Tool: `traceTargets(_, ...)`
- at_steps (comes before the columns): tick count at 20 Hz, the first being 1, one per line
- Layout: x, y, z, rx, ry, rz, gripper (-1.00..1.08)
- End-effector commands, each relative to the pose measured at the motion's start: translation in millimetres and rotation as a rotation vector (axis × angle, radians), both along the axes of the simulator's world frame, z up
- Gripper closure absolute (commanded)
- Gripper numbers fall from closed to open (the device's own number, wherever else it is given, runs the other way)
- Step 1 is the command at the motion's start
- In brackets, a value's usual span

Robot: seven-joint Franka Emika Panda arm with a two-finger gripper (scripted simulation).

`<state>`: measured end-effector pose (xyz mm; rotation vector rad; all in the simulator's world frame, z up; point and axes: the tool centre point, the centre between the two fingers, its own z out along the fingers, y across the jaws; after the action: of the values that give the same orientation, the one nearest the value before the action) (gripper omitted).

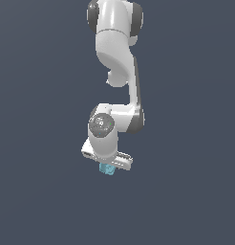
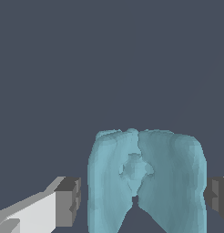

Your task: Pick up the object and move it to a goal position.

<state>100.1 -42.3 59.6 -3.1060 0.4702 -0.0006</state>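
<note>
Below bent arm (image 1: 117, 72), jaws (spread) straddle block (image 2: 145, 182).

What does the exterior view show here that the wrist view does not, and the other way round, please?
Only the exterior view shows the whole white arm reaching down, with the hand above the small light-blue block. Only the wrist view shows the block's lumpy surface, its notch, and the dark finger pads on either side, one with a visible gap. Both show the block against a plain dark background.
</note>
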Motion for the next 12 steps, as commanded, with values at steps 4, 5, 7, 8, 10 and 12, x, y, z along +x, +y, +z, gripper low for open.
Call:
traceTargets(4, -0.3, -0.3, -21.2, 0.0, 0.0, -0.001, -0.92)
traceTargets(5, 0.0, -0.3, -21.9, 0.0, 0.0, -0.001, -0.92)
traceTargets(7, 0.9, -0.4, -20.9, 0.0, 0.0, -0.001, -0.92)
traceTargets(8, 1.0, -0.5, -20.5, 0.0, 0.0, -0.001, -0.92)
traceTargets(10, 1.0, -0.5, -20.5, 0.0, 0.0, -0.001, 1.08)
traceTargets(12, 1.0, -0.5, -20.5, 0.0, 0.0, -0.001, 1.08)
